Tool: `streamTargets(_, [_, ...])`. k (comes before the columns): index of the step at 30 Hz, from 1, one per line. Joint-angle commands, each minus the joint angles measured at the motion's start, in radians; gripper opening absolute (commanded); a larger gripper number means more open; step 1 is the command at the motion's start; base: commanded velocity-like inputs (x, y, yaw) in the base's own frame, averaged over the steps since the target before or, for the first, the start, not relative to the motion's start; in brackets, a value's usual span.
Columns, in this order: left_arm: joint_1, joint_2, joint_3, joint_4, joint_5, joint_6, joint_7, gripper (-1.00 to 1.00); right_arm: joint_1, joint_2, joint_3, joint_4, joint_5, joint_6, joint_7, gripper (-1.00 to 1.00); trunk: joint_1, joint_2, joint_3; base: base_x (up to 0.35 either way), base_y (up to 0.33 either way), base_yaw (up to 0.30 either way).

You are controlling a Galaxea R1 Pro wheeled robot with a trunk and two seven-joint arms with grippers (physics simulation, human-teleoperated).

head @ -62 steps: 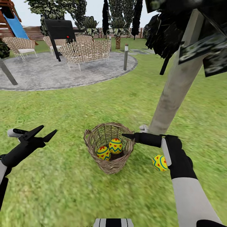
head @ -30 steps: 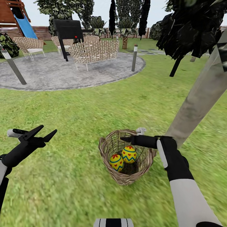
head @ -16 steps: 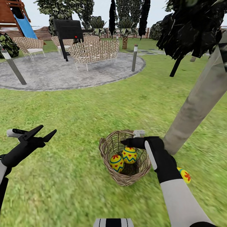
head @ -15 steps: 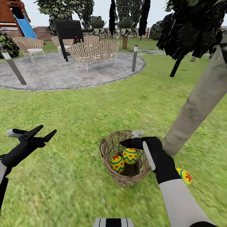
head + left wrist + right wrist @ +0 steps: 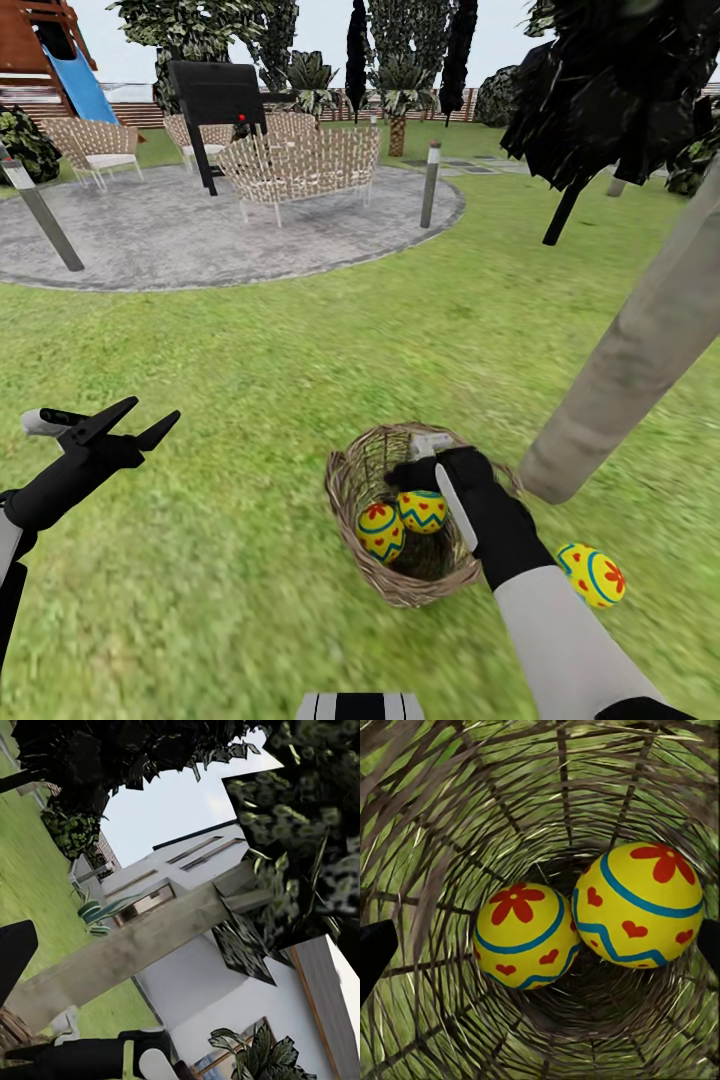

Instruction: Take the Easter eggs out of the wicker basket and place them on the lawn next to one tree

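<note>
My head camera looks forward and down over green lawn [image 5: 250, 350]. My right wrist camera peers close into the round brown wicker basket [image 5: 450, 810], shared with the head view. My left wrist camera faces a pale tree trunk [image 5: 127, 952].

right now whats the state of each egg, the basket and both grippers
round brown wicker basket: upright on the grass, two eggs inside
two yellow painted eggs in the basket: side by side, not gripped
third yellow painted egg: on the grass near the pale tree trunk
right gripper: open, over the basket
left gripper: open, empty
</note>
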Motion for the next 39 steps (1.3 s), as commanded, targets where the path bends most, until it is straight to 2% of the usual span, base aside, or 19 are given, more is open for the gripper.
streamTargets(1, [0.0, 0.0, 0.0, 0.0, 0.0, 0.0, 0.0, 1.0, 0.0, 0.002, 0.0, 0.001, -0.003, 0.0, -0.013, 1.0, 0.0, 0.0, 0.0, 0.15, 0.091, 0.0])
streamTargets(14, [0.0, 0.0, 0.0, 0.0, 0.0, 0.0, 0.0, 1.0, 0.0, 0.007, -0.002, 0.007, -0.007, 0.001, -0.031, 1.0, 0.0, 0.0, 0.0, 0.016, 0.01, 0.0])
streamTargets(21, [0.0, 0.0, 0.0, 0.0, -0.001, -0.001, 0.0, 1.0, 0.0, 0.007, -0.014, 0.043, -0.008, -0.002, -0.036, 1.0, 0.0, 0.0, 0.0, 0.0, 0.0, 0.0])
streamTargets(23, [0.0, 0.0, 0.0, 0.0, -0.003, -0.001, 0.001, 1.0, 0.0, 0.007, -0.033, 0.057, -0.008, -0.004, -0.048, 1.0, 0.0, 0.0, 0.0, 0.0, 0.0, 0.0])
streamTargets(27, [0.0, 0.0, -0.001, 0.0, -0.004, -0.001, 0.002, 1.0, 0.0, 0.009, -0.042, 0.073, -0.008, -0.007, -0.071, 1.0, 0.0, 0.0, 0.0, 0.045, 0.0, 0.0])
streamTargets(32, [0.0, 0.0, -0.002, 0.0, -0.003, -0.001, 0.002, 1.0, 0.0, 0.029, -0.043, 0.115, -0.008, -0.01, -0.125, 1.0, 0.0, 0.0, 0.0, 0.138, 0.0, 0.0])
streamTargets(34, [0.0, 0.0, -0.002, 0.0, -0.002, -0.001, 0.001, 1.0, 0.0, 0.034, -0.044, 0.124, -0.017, -0.012, -0.137, 1.0, 0.0, 0.0, 0.0, 0.027, 0.0, 0.0])
streamTargets(39, [0.006, -0.006, -0.005, 0.007, -0.006, -0.006, 0.003, 1.0, -0.006, 0.036, -0.045, 0.147, -0.078, -0.028, -0.149, 1.0, 0.0, 0.0, 0.0, 0.005, 0.0, 0.0])
